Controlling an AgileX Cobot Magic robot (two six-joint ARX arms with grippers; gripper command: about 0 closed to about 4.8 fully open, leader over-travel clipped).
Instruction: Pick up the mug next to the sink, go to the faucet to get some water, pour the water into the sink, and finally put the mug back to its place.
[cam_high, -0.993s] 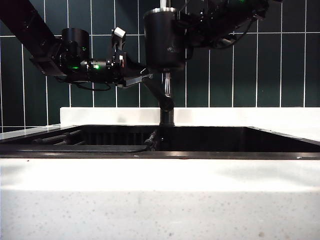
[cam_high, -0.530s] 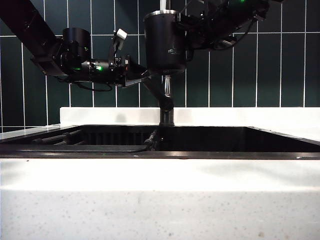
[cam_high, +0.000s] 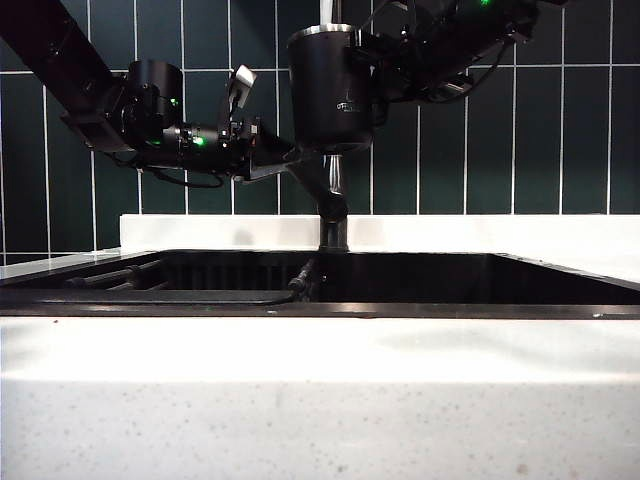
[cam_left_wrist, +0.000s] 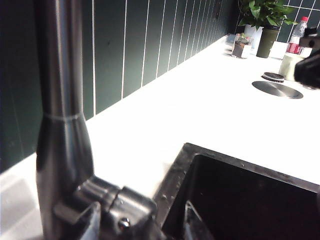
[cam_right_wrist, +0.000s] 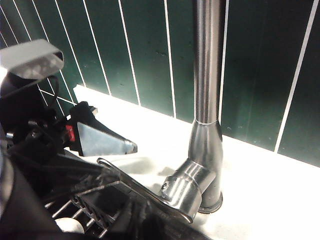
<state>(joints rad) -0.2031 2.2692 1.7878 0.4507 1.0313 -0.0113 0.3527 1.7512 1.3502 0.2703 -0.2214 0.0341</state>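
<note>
The mug (cam_high: 330, 85) hangs upright high above the middle of the sink (cam_high: 400, 280), in front of the dark green tiled wall (cam_high: 500, 120), its steel rim up and its pale logo facing near. The right hand (cam_high: 385, 60) comes in from the upper right and is closed tight on the mug's right side, where the handle would be; the grip itself is hidden behind the black body. A pale stream or spout end shows just above the rim. Directly below the mug stands the faucet (cam_high: 333, 195), a slim metal pipe rising from the far edge of the basin.

The left hand (cam_high: 285, 155) reaches in from the upper left, level with the faucet's lever (cam_right_wrist: 145, 192), its fingers (cam_right_wrist: 102, 140) partly open on either side of the lever; whether they touch it cannot be told. In the left wrist view the pipe and its thicker base (cam_left_wrist: 65, 165) fill the foreground, with the lever stub between the two fingertips.

The white speckled desk (cam_high: 320, 400) frames the sink; a slatted rack (cam_high: 120, 280) lies in the basin's left part. Far along the desk stand a potted plant (cam_left_wrist: 265, 20) and a bottle (cam_left_wrist: 295, 42).
</note>
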